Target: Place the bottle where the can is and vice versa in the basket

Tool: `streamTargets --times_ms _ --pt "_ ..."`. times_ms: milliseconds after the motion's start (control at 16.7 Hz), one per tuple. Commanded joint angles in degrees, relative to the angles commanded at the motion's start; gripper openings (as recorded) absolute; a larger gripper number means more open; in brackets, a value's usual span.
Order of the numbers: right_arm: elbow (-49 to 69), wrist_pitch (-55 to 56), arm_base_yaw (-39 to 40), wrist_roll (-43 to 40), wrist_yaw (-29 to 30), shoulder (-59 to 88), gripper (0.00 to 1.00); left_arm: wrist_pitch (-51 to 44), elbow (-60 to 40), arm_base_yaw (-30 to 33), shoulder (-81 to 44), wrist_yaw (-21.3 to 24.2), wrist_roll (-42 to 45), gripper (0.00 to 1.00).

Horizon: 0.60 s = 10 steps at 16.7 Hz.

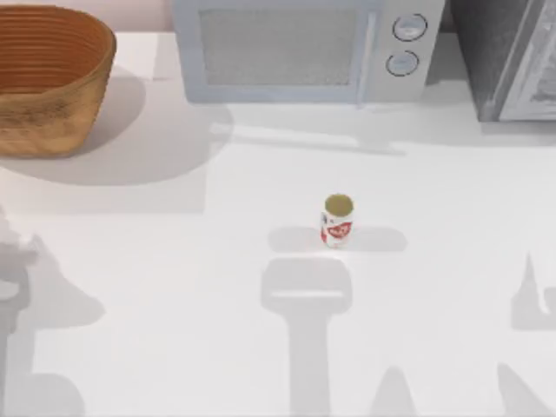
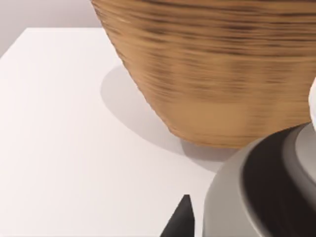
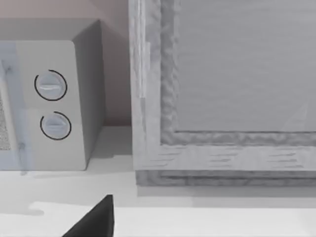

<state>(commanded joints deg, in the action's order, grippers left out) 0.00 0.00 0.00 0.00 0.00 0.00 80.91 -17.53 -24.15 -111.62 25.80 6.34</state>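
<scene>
The basket [image 1: 48, 82] is a large orange-brown wicker oval at the table's far left corner. Its woven outer wall [image 2: 217, 74] rises close in front of the left wrist camera. A small can [image 1: 337, 221] with a red and white label and a gold top stands upright near the table's middle, far from the basket. The bottle is out of view. A dark tip of my left gripper [image 2: 181, 219] sits low over the table near the basket's base. A dark tip of my right gripper [image 3: 94, 219] hangs above the table, facing the appliances at the back right.
A white microwave [image 1: 300, 48] with two round dials stands along the back edge. A grey framed appliance [image 1: 512, 56] fills the back right corner. A grey rounded shape [image 2: 256, 192] lies very close to the left wrist camera. Arm shadows fall across the front of the table.
</scene>
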Motion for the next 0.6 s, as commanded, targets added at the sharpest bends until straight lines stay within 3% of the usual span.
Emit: streamTargets --times_ms 600 --pt "0.0 0.0 0.0 0.0 0.0 0.0 1.0 -3.7 -3.7 -1.8 2.8 -0.2 0.2 0.0"
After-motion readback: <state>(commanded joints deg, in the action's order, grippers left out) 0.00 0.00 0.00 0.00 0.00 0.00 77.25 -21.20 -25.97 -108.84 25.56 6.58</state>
